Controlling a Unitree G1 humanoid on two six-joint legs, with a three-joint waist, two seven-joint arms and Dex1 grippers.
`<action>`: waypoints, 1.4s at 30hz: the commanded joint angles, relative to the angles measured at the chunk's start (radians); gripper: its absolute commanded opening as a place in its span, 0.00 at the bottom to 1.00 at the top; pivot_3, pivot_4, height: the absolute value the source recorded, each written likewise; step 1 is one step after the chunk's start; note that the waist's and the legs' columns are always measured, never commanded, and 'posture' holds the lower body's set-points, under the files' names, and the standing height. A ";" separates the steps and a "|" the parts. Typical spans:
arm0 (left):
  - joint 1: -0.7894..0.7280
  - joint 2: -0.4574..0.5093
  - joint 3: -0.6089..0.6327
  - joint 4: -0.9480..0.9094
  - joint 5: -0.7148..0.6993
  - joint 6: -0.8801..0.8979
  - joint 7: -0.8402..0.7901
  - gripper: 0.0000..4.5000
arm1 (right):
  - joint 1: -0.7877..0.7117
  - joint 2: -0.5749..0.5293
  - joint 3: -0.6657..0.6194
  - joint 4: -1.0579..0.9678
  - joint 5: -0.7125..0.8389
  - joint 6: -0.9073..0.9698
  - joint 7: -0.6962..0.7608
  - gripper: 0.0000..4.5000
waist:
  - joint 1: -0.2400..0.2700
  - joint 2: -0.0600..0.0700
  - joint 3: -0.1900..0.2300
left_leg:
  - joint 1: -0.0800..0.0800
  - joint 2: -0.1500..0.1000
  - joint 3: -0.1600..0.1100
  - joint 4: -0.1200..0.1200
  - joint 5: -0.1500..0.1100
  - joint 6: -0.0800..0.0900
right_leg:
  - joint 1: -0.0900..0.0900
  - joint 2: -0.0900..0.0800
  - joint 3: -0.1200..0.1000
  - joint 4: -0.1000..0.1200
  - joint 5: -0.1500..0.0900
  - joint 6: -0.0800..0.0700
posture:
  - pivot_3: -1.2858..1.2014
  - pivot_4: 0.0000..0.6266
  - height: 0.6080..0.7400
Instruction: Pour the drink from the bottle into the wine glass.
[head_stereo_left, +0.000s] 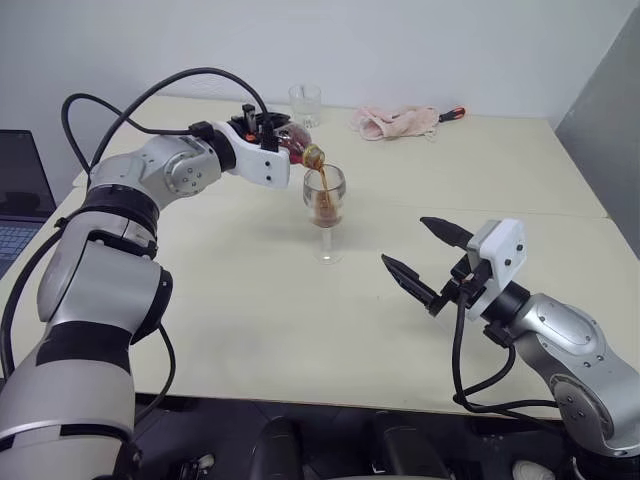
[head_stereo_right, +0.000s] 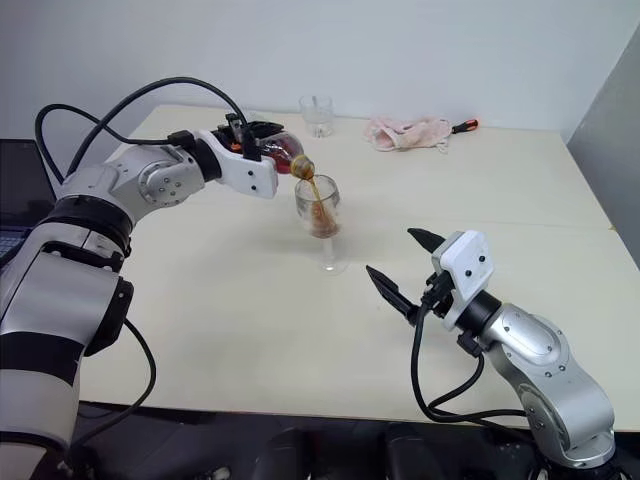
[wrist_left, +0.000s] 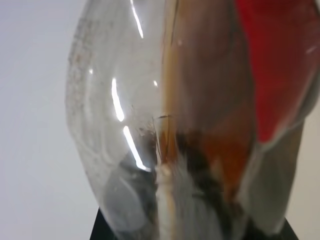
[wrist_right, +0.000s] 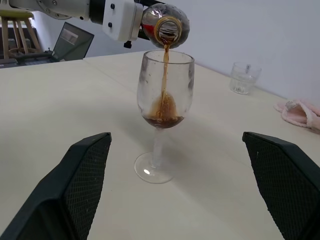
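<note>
The left pincer pinches the tilted bottle, streaming drink into the wine glass mid-surface, perhaps a quarter full. The right pincer hovers spread nearby.

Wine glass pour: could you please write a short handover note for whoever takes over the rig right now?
Left gripper: shut on the bottle, tipped with its mouth over the wine glass.
Right gripper: open, holding nothing, pointing at the glass from the near side of the table.
Done: cap is off, drink is streaming in; a shallow layer sits in the bowl.
Left: finish pouring, bring the bottle upright, set it down.
Nearby: tumbler, pink cloth at the far edge.
</note>
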 joint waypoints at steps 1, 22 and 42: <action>-0.042 0.020 0.003 -0.009 -0.002 0.001 0.031 0.23 | -0.015 -0.003 -0.019 -0.025 0.017 -0.012 0.003 1.00 | 0.000 0.000 0.000 | 0.000 0.000 0.000 0.000 0.000 0.000 | 0.000 0.000 0.000 0.000 0.000 0.000 | 0.52 0.24 1.00; -0.055 0.024 -0.031 -0.004 0.041 0.026 0.093 0.23 | -0.027 -0.016 -0.008 -0.024 0.027 -0.006 0.003 1.00 | 0.000 0.000 0.000 | 0.000 0.000 0.000 0.000 0.000 0.000 | 0.000 0.000 0.000 0.001 0.000 0.000 | 0.52 0.24 1.00; -0.068 0.023 -0.047 -0.001 0.058 0.031 0.106 0.23 | -0.028 -0.017 -0.013 -0.020 0.026 -0.015 0.007 1.00 | 0.000 0.000 0.000 | 0.000 0.000 0.000 0.000 0.000 0.000 | 0.000 0.000 0.000 0.001 0.000 0.000 | 0.52 0.24 1.00</action>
